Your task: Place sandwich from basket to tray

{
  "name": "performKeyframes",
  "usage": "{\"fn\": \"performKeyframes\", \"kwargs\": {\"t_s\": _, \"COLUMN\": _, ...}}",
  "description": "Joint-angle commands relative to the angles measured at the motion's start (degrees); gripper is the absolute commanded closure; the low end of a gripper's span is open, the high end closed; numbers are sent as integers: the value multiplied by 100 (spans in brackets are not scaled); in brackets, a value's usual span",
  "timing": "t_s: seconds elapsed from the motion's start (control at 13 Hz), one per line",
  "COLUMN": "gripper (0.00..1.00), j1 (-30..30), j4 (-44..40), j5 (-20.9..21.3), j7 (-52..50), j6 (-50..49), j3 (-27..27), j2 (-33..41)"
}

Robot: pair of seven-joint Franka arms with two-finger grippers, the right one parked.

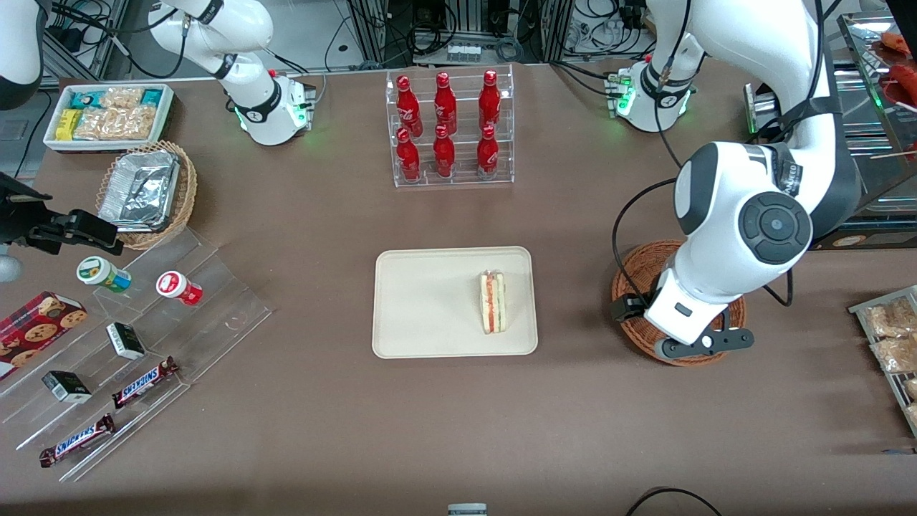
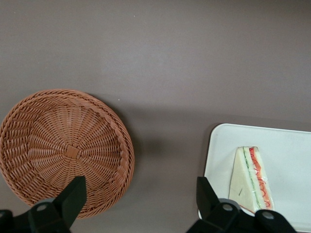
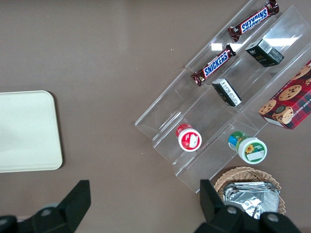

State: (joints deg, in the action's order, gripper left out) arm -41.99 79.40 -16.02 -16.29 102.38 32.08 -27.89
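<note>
**Sandwich on the tray, claw spread above the worktop**

Nearest the front camera, Snickers bars [image 1: 143, 382] lie on a clear stepped display [image 1: 136, 337] toward the parked arm's end of the brown worktop [image 1: 322, 430]. Farther from the camera, at mid-table, sits the cream-white tray [image 1: 430, 301]. The sandwich [image 1: 493, 302] rests on it, near the tray edge closest to the working arm, its red, white and green filling showing along the cut side. Beside the tray, toward the working arm's end, stands the reddish-brown woven basket [image 1: 637, 276], nothing in it as the wrist camera shows. The working arm hangs above the basket; its claw [image 2: 138, 206] is released, fingers [image 2: 73, 194] spread wide and holding nothing, poised over the bare worktop between basket and tray. Farther still, a clear rack of red bottles [image 1: 448, 129] stands upright. Toward the parked arm's end, a lighter wicker basket with a foil container [image 1: 140, 190] sits near a white bin of snack packets [image 1: 107, 115].
</note>
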Motion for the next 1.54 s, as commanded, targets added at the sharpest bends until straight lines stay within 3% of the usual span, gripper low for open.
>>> {"fn": "performKeyframes", "kwargs": {"t_s": 0.0, "gripper": 0, "j1": -81, "j4": 110, "j5": -76, "j7": 20, "j6": -139, "j3": 71, "j2": 161}}
{"fn": "performKeyframes", "kwargs": {"t_s": 0.54, "gripper": 0, "j1": -54, "j4": 163, "j5": -59, "j7": 55, "j6": -324, "j3": 44, "j2": 573}}
{"fn": "performKeyframes", "kwargs": {"t_s": 1.08, "gripper": 0, "j1": 436, "j4": 462, "j5": -24, "j7": 370, "j6": -341, "j3": 0, "j2": 1127}}
{"fn": "performKeyframes", "kwargs": {"t_s": 1.31, "gripper": 0, "j1": 876, "j4": 453, "j5": 46, "j7": 460, "j6": -491, "j3": -350, "j2": 1338}}
{"fn": "performKeyframes", "kwargs": {"t_s": 1.46, "gripper": 0, "j1": 1236, "j4": 462, "j5": 362, "j7": 503, "j6": -579, "j3": -744, "j2": 1461}}
